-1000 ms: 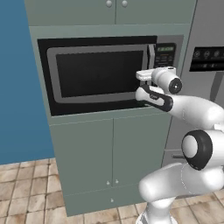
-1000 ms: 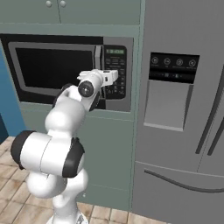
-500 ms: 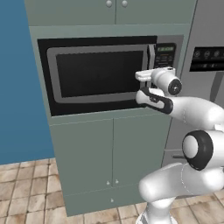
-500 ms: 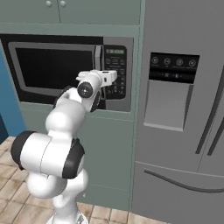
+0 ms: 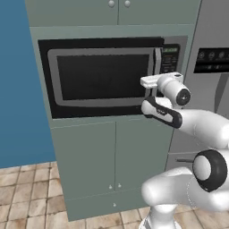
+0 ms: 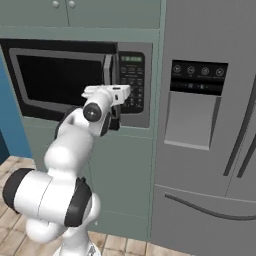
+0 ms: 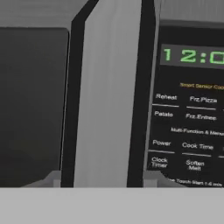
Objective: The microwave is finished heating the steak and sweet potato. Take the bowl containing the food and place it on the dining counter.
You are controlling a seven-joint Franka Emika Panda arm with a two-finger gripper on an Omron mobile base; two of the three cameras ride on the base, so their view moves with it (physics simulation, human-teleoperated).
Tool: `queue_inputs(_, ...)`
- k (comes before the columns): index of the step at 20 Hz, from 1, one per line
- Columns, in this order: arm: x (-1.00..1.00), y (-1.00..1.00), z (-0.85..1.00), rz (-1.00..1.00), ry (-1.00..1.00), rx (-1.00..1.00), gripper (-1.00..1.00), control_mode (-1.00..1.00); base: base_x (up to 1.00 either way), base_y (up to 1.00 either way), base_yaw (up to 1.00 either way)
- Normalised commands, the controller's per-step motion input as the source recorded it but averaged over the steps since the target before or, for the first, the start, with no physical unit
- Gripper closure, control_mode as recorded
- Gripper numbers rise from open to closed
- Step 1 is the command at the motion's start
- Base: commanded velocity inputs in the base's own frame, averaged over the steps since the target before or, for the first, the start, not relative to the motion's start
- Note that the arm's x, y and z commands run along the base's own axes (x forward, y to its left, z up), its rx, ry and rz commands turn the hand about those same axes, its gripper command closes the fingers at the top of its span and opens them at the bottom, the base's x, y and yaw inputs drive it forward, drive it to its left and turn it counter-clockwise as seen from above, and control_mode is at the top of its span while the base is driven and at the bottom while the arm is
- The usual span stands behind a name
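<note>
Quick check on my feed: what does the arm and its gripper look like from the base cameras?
The arm is glossy white with rounded, bulbous links and dark grey to black bands at the joints. A round grey cap sits on the wrist. The gripper is a small white block with a dark underside. No cables or readable markings are visible.

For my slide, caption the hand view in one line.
Gripper straddling the microwave's vertical grey handle, door slightly ajar, with the button panel and green display alongside.
</note>
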Motion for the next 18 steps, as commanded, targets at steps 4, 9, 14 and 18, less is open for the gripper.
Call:
queue_inputs(4,-1.0,0.37,0.47,0.0,0.01,0.03,1.0,-1.0,0.0,0.0,0.0)
queue_inputs(9,-1.0,0.49,0.57,-0.01,0.02,0.04,1.0,-1.0,0.0,0.0,0.0)
queue_inputs(14,-1.0,0.59,0.56,-0.04,0.04,0.03,1.0,-1.0,0.0,0.0,0.0)
queue_inputs(18,-1.0,0.55,0.56,-0.05,0.02,0.04,1.0,-1.0,0.0,0.0,0.0)
